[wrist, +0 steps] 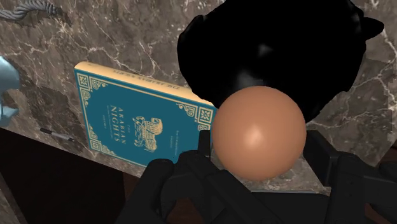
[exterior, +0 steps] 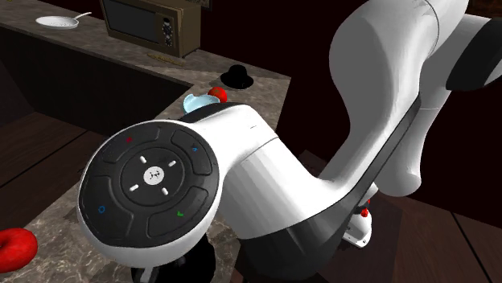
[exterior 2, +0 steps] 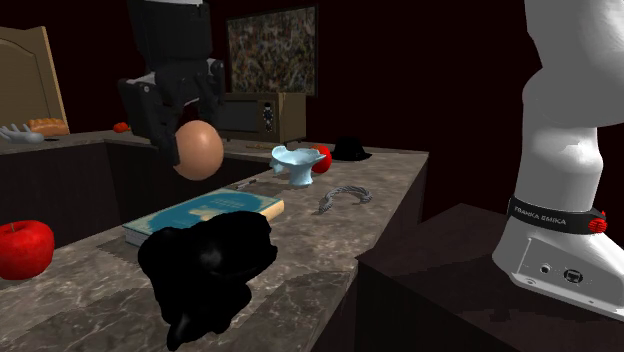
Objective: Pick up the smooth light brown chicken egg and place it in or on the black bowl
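My gripper (exterior 2: 190, 135) is shut on a smooth light brown egg (exterior 2: 197, 150) and holds it in the air above the marble counter (exterior 2: 330, 235). In the wrist view the egg (wrist: 257, 133) sits clasped between the black fingers (wrist: 202, 147) of the gripper (wrist: 261, 151) and overlaps the near rim of the black bowl (wrist: 273, 57). The bowl (exterior 2: 210, 265) is a lumpy black shape on the counter, below the egg and a little toward the second exterior view's right. The egg is well clear of it in height.
A teal book (wrist: 137, 118) lies beside the bowl, a thin pen (wrist: 56, 133) past it. Farther along stand a pale blue pedestal bowl (exterior 2: 295, 162), a red fruit (exterior 2: 322, 160), a grey rope piece (exterior 2: 340, 197), a small black object (exterior: 237, 76) and a microwave (exterior: 153, 24). A red apple (exterior 2: 22, 248) sits near the counter's end.
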